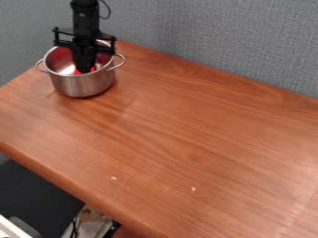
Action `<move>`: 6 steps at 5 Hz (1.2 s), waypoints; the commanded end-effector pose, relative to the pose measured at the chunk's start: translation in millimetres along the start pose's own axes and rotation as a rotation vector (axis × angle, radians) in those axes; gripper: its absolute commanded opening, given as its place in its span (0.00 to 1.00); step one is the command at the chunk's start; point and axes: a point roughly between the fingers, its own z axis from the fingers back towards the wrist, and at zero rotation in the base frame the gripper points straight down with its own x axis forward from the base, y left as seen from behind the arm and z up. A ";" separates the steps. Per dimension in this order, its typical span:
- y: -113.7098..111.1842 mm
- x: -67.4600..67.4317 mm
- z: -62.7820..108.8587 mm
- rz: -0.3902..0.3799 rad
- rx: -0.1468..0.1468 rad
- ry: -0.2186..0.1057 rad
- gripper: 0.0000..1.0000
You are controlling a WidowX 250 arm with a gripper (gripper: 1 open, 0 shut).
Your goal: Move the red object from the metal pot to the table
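1. The landmark is the small shiny round stainless steel pot (82,74), which stands upright near the far left corner of the large reddish-brown wooden table (187,130), close to the edge that meets the grey textured wall (236,37).
2. One small side handle shows on the pot's right side, pointing toward the wall.
3. The bright red plastic object (82,62) is inside the pot; only a strip of red shows there, between the rim and the black fingers, and a reddish glow reflects off the pot's inner wall.
4. The black robot gripper (85,61) hangs straight above the pot, pointing down, with its fingertips reaching below the pot's rim.
5. The fingers are drawn together into one narrow dark column at the middle of the pot, and the red shows right where they meet, so they appear clamped on the red object; the exact contact is too small to make out.
6. A short black crossbar on the gripper body sits level just above the pot's rim, sticking out to either side.
7. To the right of the pot and toward the camera, the tabletop shows smooth glossy grain and a pale sheen of reflected light, with a few tiny light specks far from the pot near the front edge.
8. Beyond the table's front edge, well away from the pot, the floor is dark, with some pale clutter at the bottom that is too blurred to name.
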 end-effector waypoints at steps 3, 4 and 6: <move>-10.7 -14.6 88.0 -0.041 -0.065 -0.169 0.00; -18.3 -21.7 108.5 -0.067 -0.089 -0.203 0.00; -17.1 -21.6 103.3 -0.075 -0.073 -0.191 1.00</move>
